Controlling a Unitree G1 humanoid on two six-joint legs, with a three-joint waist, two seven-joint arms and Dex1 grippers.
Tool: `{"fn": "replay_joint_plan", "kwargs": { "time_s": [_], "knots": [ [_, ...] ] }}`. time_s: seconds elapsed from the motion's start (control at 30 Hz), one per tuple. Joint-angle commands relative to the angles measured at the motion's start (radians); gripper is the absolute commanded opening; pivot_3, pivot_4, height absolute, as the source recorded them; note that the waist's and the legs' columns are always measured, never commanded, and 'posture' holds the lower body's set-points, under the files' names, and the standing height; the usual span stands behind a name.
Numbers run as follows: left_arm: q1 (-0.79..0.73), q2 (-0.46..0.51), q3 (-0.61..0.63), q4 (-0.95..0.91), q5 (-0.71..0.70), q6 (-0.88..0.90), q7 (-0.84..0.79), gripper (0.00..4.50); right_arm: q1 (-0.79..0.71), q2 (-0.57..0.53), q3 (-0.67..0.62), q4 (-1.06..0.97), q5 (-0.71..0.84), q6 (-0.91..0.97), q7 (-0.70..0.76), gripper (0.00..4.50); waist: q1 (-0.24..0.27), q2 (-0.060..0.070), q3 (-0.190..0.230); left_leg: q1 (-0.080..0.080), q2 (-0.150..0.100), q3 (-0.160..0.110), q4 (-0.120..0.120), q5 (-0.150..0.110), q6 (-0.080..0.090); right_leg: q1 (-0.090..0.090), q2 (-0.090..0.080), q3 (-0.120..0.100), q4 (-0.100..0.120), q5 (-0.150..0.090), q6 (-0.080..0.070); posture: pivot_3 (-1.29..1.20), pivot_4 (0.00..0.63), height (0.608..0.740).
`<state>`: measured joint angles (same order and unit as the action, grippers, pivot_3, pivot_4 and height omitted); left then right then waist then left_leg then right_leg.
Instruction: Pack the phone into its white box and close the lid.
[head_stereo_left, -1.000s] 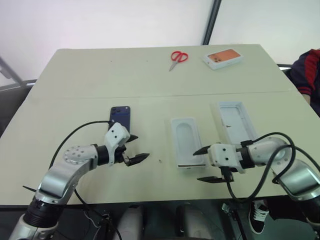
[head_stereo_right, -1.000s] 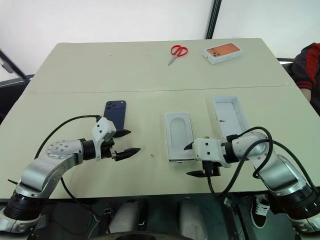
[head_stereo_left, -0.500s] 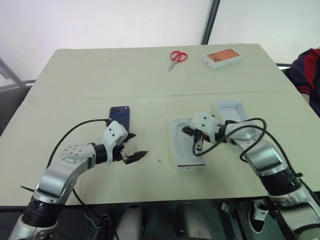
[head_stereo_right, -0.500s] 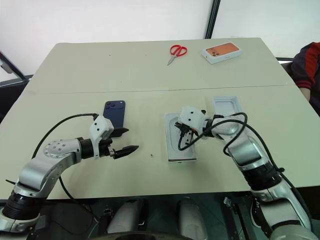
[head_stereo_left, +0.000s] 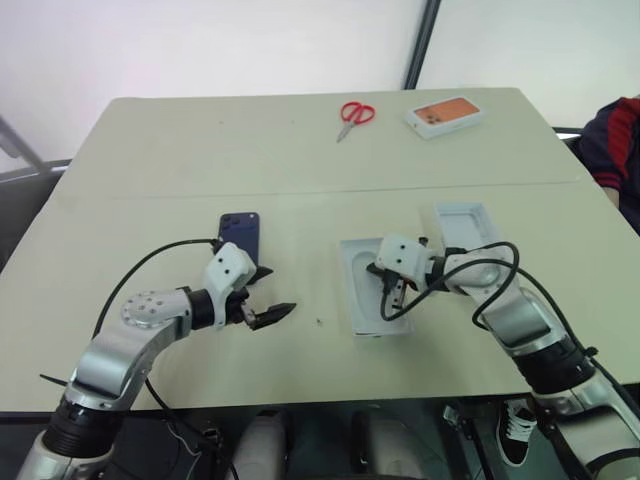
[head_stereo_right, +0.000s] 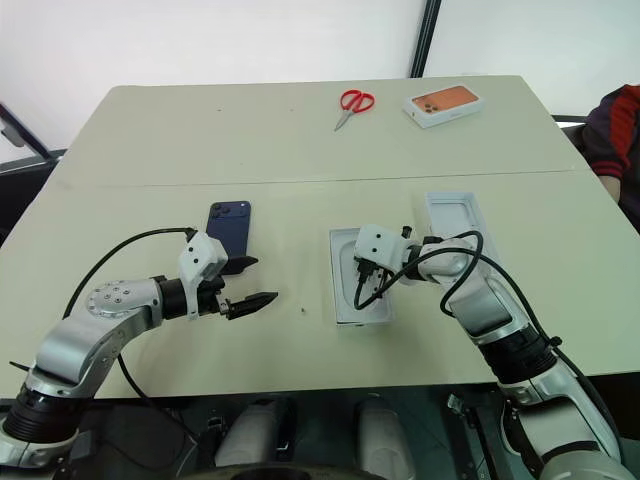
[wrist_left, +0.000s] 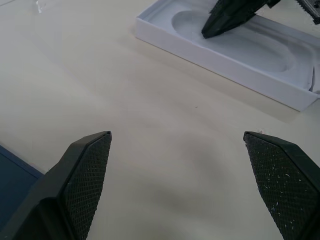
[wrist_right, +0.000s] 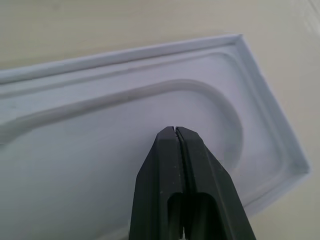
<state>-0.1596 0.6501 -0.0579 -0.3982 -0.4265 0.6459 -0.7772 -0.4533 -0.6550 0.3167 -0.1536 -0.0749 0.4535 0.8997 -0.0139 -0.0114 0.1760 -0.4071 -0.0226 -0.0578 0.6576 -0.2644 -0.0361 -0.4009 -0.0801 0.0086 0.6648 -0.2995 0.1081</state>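
Left of white box (head_stereo_left: 372, 292) — slim navy phone (head_stereo_left: 240, 235), flat, cam corner up.

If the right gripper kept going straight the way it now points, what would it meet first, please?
Most likely the moulded insert in the white box: the shut right gripper aims at its recess, though the remaining gap is unclear.

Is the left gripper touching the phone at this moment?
Apart. In the left eye view the open left gripper hangs over bare table, and the phone lies farther back, its near end partly hidden by the gripper.
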Motion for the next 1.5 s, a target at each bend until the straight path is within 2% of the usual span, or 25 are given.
{"fn": "replay_joint_plan", "kwargs": {
  "time_s": [0.03, 0.13, 0.23, 0.33, 0.4, 0.53, 0.7, 0.8, 0.97, 1.0, 1.2, 1.5],
  "knots": [
    [-0.001, 0.010, 0.021, -0.034, -0.013, -0.008, -0.008, 4.46, -0.013, 0.001, -0.015, -0.038, -0.010, 0.000, -0.017, 0.05, 0.000, 0.000, 0.000, 0.000, 0.000, 0.000, 0.000, 0.000, 0.000, 0.000, 0.000, 0.000, 0.000, 0.000, 0.000, 0.00, 0.150, 0.740],
    [-0.002, 0.011, 0.032, -0.029, -0.015, -0.010, -0.009, 4.46, -0.043, 0.018, -0.038, -0.037, -0.001, -0.010, -0.039, 0.05, 0.001, 0.000, 0.000, 0.000, 0.000, 0.000, 0.000, 0.000, 0.000, 0.000, 0.000, 0.000, 0.000, 0.000, 0.000, 0.00, 0.150, 0.740],
    [-0.007, -0.005, 0.094, -0.019, -0.051, 0.020, 0.018, 4.46, -0.089, 0.047, -0.062, -0.039, 0.036, 0.007, -0.041, 0.05, -0.001, 0.000, 0.000, 0.000, 0.000, 0.000, 0.000, 0.000, 0.000, 0.000, 0.000, 0.000, 0.000, 0.000, 0.000, 0.00, 0.150, 0.740],
    [-0.042, -0.057, 0.190, 0.016, -0.093, 0.094, 0.128, 4.48, -0.149, 0.097, -0.064, -0.025, 0.075, 0.046, -0.032, 0.89, -0.001, 0.000, 0.000, 0.000, 0.000, 0.000, 0.000, 0.000, 0.000, -0.001, 0.000, 0.000, 0.000, 0.000, 0.000, 0.00, 0.150, 0.740],
    [-0.066, -0.087, 0.228, 0.038, -0.103, 0.139, 0.191, 4.50, -0.170, 0.117, -0.054, -0.016, 0.080, 0.057, -0.033, 1.82, 0.001, 0.000, 0.000, 0.000, 0.000, 0.000, 0.000, 0.000, 0.000, 0.000, 0.000, 0.000, 0.000, 0.000, 0.000, 0.00, 0.150, 0.740],
    [-0.166, -0.161, 0.358, 0.150, -0.044, 0.263, 0.462, 4.50, -0.258, 0.278, 0.062, 0.085, 0.006, 0.006, -0.114, 3.82, -0.004, 0.000, 0.000, 0.000, 0.000, 0.000, 0.001, 0.000, 0.000, -0.001, 0.000, 0.000, 0.001, 0.000, 0.000, 0.00, 0.150, 0.740],
    [-0.244, -0.170, 0.421, 0.235, -0.045, 0.442, 0.578, 4.50, -0.300, 0.413, 0.140, 0.230, -0.053, -0.020, -0.188, 3.82, -0.005, -0.001, 0.000, -0.001, 0.000, 0.000, 0.000, 0.003, -0.005, -0.004, 0.001, 0.000, 0.003, 0.000, 0.000, 0.00, 0.150, 0.740],
    [-0.274, -0.170, 0.436, 0.272, -0.060, 0.511, 0.588, 4.50, -0.330, 0.486, 0.177, 0.333, -0.086, -0.036, -0.224, 2.92, -0.003, -0.001, -0.001, -0.002, -0.001, 0.000, 0.000, 0.004, -0.006, -0.004, 0.000, 0.000, 0.003, 0.000, 0.000, 0.00, 0.150, 0.740],
    [-0.300, -0.181, 0.431, 0.308, -0.064, 0.581, 0.583, 4.50, -0.372, 0.560, 0.223, 0.474, -0.160, -0.092, -0.290, 0.38, -0.006, -0.001, -0.001, -0.001, -0.001, 0.000, -0.001, 0.005, -0.009, -0.005, 0.000, 0.000, 0.003, 0.000, 0.000, 0.00, 0.150, 0.740],
    [-0.301, -0.182, 0.423, 0.316, -0.065, 0.592, 0.577, 4.50, -0.376, 0.578, 0.223, 0.496, -0.163, -0.097, -0.301, 0.04, -0.006, -0.001, -0.001, -0.001, -0.001, 0.000, -0.001, 0.005, -0.009, -0.005, 0.000, 0.000, 0.003, 0.000, 0.000, 0.00, 0.150, 0.740],
    [-0.324, -0.221, 0.445, 0.335, -0.109, 0.682, 0.552, 4.50, -0.383, 0.639, 0.229, 0.586, -0.192, -0.139, -0.334, 0.04, -0.005, -0.001, -0.002, -0.001, -0.001, 0.000, -0.003, 0.006, -0.010, -0.005, -0.001, 0.000, 0.003, 0.000, 0.000, 0.00, 0.150, 0.740],
    [-0.325, -0.289, 0.450, 0.277, -0.169, 0.836, 0.516, 4.50, -0.386, 0.661, 0.223, 0.629, -0.207, -0.194, -0.337, 0.04, -0.004, -0.001, -0.004, 0.000, -0.002, 0.000, -0.004, 0.006, -0.011, -0.004, -0.001, 0.001, 0.003, 0.000, 0.000, 0.00, 0.150, 0.740]
  ]
}}
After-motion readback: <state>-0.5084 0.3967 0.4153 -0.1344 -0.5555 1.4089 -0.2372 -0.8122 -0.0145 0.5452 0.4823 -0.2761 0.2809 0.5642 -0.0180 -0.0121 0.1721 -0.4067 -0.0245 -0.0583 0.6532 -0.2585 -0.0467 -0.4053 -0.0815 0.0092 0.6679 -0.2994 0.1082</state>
